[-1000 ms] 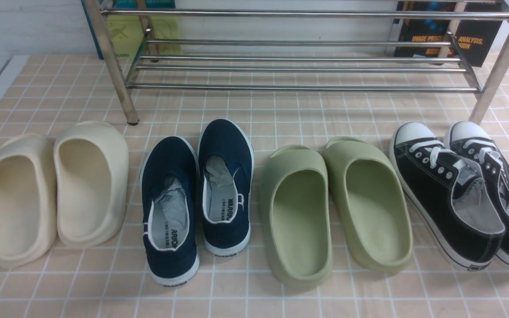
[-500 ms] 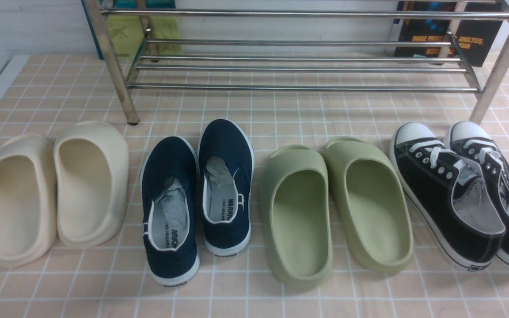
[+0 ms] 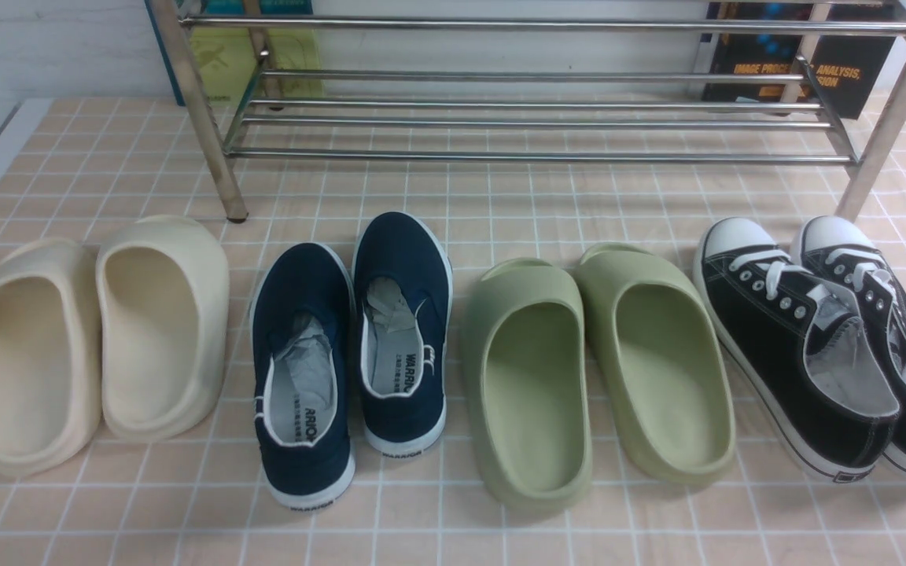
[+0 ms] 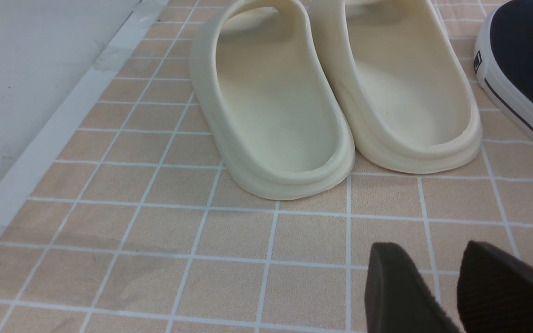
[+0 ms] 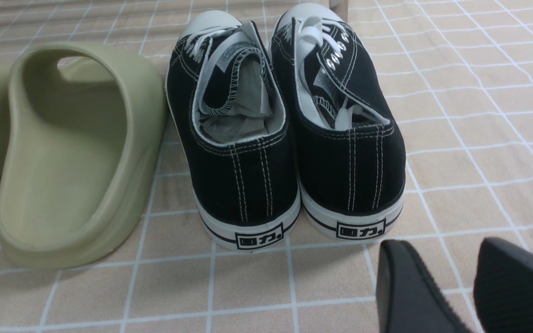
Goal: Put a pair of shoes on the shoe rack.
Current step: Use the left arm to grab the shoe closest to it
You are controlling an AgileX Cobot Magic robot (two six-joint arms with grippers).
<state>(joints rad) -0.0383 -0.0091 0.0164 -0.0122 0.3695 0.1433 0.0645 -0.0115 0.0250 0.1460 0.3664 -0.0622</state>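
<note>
Two navy slip-on shoes stand side by side on the tiled floor, heels toward me: the left one (image 3: 302, 369) and the right one (image 3: 403, 330). The toe of one shows in the left wrist view (image 4: 523, 64). The silver shoe rack (image 3: 532, 118) stands behind them, its bars bare. My left gripper (image 4: 433, 268) is open and empty above the floor, near the cream slippers' heels. My right gripper (image 5: 437, 263) is open and empty, just behind the black sneakers' heels. Only the tip of my left gripper shows in the front view.
A pair of cream slippers (image 3: 99, 338) lies at the left, green slippers (image 3: 594, 377) right of the navy shoes, black lace-up sneakers (image 3: 823, 338) at the far right. Books (image 3: 799, 63) lean behind the rack. The tiled mat ends at a grey strip (image 4: 40, 152) at the left.
</note>
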